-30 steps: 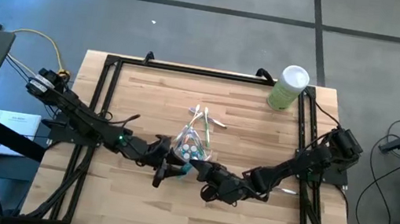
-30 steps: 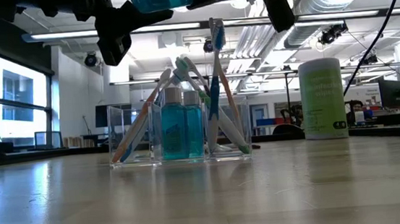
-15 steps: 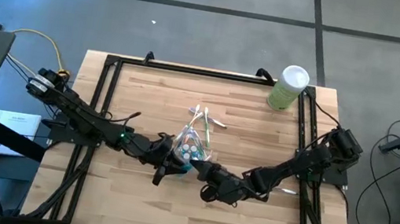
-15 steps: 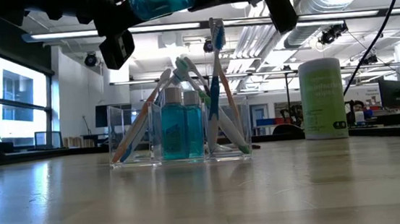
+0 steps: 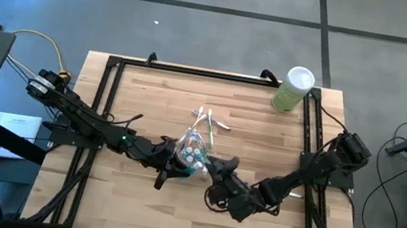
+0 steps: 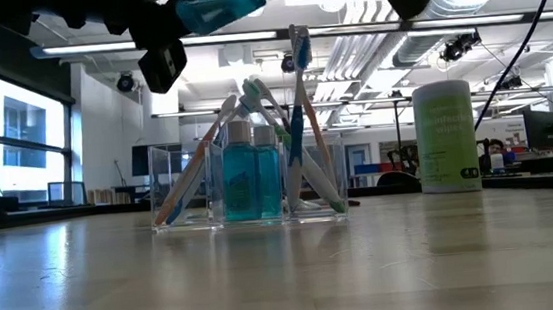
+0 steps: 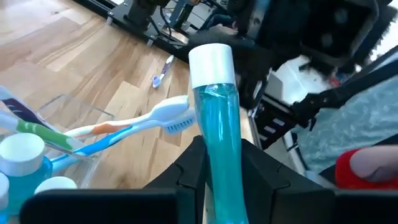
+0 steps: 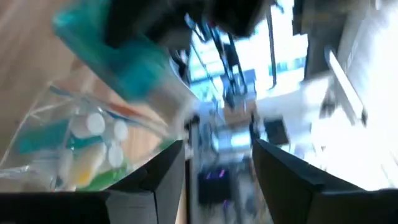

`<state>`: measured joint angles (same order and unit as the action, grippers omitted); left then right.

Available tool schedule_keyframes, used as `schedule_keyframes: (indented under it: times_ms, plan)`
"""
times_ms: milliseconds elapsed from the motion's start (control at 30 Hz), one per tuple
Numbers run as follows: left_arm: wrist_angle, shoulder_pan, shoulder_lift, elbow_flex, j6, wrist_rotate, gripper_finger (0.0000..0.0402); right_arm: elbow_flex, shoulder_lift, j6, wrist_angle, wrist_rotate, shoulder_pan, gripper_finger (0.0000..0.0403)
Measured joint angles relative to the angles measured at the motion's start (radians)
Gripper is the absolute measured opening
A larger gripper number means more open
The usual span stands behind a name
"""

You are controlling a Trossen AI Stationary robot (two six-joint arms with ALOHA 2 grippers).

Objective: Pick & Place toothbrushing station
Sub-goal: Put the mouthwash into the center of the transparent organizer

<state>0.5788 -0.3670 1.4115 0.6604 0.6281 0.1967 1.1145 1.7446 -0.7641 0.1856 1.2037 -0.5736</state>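
Left wrist view: the left gripper (image 7: 217, 171) clamps a slim blue white-capped tube (image 7: 217, 118), long axis level, just above the small clear cup (image 5: 194, 151) at table centre. Three more blue tubes (image 6: 255, 180) stand upright inside, with several toothbrushes (image 6: 298, 113); two brushes lie outside. The right gripper (image 8: 214, 180), fingers spread and empty, sits beside the cup; one pale-green canister (image 5: 294, 89) stands well apart.

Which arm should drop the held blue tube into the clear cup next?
Left. The left gripper is shut on the blue tube, right beside the clear cup holding the toothbrushes. The right gripper holds nothing and sits on the cup's other side.
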Motion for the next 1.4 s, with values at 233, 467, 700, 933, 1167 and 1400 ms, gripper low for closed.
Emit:
schedule_keyframes:
  times_ms: [233,467,700,933,1167,1400]
  plan:
    - [0.002,-0.034,-0.022,-0.001,-0.174,0.060,0.0065,-0.001,-0.075,0.674,-0.570,0.053,0.013,0.0171]
    - [0.006,-0.083,-0.022,-0.001,-0.336,0.252,0.0066,-0.002,-0.228,1.393,-1.090,-0.017,0.038,0.0165]
    - [0.012,-0.103,-0.022,-0.001,-0.384,0.312,0.0066,-0.002,-0.313,1.688,-1.158,-0.051,0.030,0.0166]
    - [0.013,-0.103,-0.022,-0.001,-0.377,0.312,0.0066,-0.003,-0.265,1.605,-0.986,-0.331,0.073,0.0166]
    - [0.013,-0.103,-0.023,0.000,-0.373,0.313,0.0066,-0.003,-0.239,1.148,-0.513,-0.631,0.083,0.0154]
    - [0.032,-0.103,-0.023,0.000,-0.393,0.312,0.0067,-0.003,-0.239,0.842,-0.231,-0.655,0.093,0.0152]
